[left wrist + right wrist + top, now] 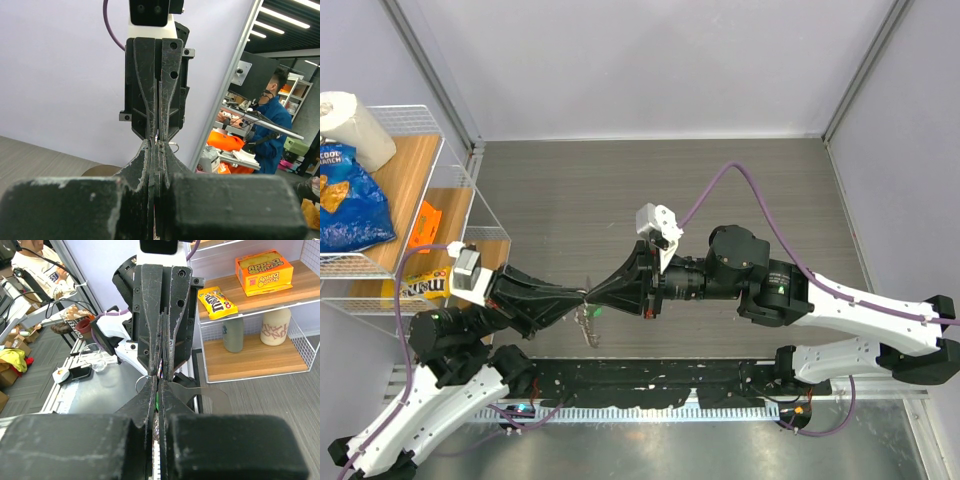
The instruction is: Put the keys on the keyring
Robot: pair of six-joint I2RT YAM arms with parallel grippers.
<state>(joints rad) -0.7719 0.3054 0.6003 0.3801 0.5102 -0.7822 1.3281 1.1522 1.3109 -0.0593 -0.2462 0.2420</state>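
At the near edge of the table [570, 200], the keyring [173, 146] shows only as a thin silver arc poking out beside the 2 sets of fingertips, which meet nose to nose in mid-air. The green key head [597, 313] and a pale dangling piece, the strap [586, 333] I think, hang right under that meeting point. I can't find the blue key.

The left gripper [579, 296] has its jaws pinched fully together, and the right gripper [595, 292] is the same. What each one pinches is hidden between the pads, so I can't tell you who has the ring and who has a key.

This reads as the threading step, not done. Next you need the key's hole on the ring's split end — a small, aligned slide. Hold both grips firm, or the lot drops.
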